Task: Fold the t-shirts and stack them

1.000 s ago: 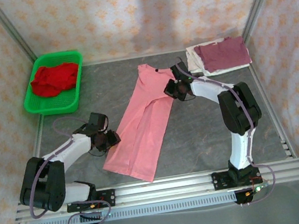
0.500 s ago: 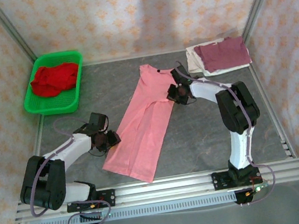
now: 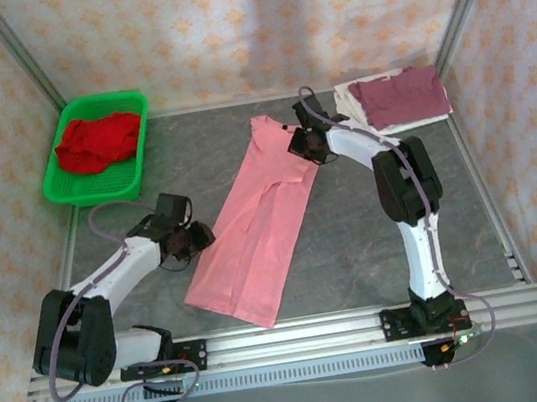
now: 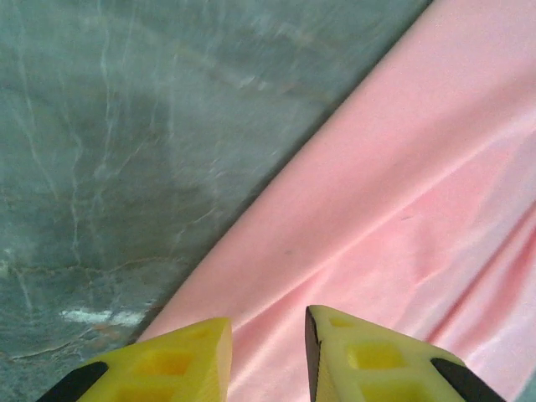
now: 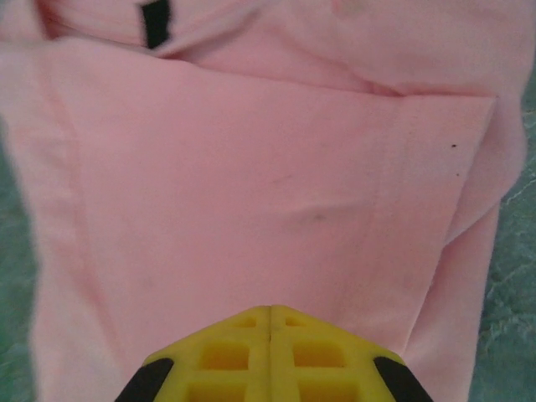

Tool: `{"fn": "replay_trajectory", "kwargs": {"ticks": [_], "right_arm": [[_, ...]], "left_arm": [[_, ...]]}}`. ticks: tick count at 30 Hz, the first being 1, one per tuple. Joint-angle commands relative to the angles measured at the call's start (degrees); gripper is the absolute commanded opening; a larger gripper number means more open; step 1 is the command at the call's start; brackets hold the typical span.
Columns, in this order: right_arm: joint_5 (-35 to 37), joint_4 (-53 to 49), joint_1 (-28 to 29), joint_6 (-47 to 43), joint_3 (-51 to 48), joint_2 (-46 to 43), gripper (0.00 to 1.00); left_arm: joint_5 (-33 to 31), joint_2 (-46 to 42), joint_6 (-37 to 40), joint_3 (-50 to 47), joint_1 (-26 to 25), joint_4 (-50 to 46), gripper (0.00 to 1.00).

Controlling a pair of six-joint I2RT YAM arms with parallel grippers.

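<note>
Folding the pink t-shirt (image 3: 262, 222): right gripper (image 5: 270, 314), closed, is above its far end; left gripper (image 4: 268, 331), parted, is awaiting an edge pinch.

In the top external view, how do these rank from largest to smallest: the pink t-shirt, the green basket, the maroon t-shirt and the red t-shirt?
1. pink t-shirt
2. green basket
3. maroon t-shirt and red t-shirt: they look about the same size, so I do not rank them.
</note>
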Motion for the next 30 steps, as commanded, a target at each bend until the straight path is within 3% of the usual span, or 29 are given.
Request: {"fn": "replay_trajectory", "kwargs": {"ticks": [1, 8, 12, 19, 22, 25, 30], "right_arm": [[3.4, -4.3, 0.4, -0.1, 3.8, 3.6, 0.00], [4.9, -4.2, 0.4, 2.4, 7.3, 9.2, 0.00], [2.8, -4.5, 0.4, 3.2, 15.0, 16.4, 0.00], [-4.4, -6.5, -0.9, 8.8, 46.3, 35.1, 0.00], [-9.5, -1.6, -1.6, 11.3, 60.6, 42.2, 0.00], [-13.7, 3.5, -2.5, 12.1, 62.9, 40.8, 0.00], [-17.7, -1.9, -2.2, 3.2, 56.8, 27.6, 0.00]], "left_arm": [[-3.9, -3.2, 0.5, 3.3, -0.5, -0.8, 0.29], [-4.9, -4.0, -0.7, 5.1, -0.5, -0.1, 0.30], [-5.1, -4.2, -1.3, 4.8, -0.4, 1.3, 0.30], [-6.0, -4.7, 0.1, 4.7, -0.5, 1.1, 0.33], [-4.7, -3.0, 0.7, 4.2, -0.5, 2.5, 0.33], [-1.6, -1.1, 1.7, 3.9, -0.4, 4.1, 0.34], [-0.8, -1.0, 3.9, 2.6, -0.6, 4.4, 0.35]]}}
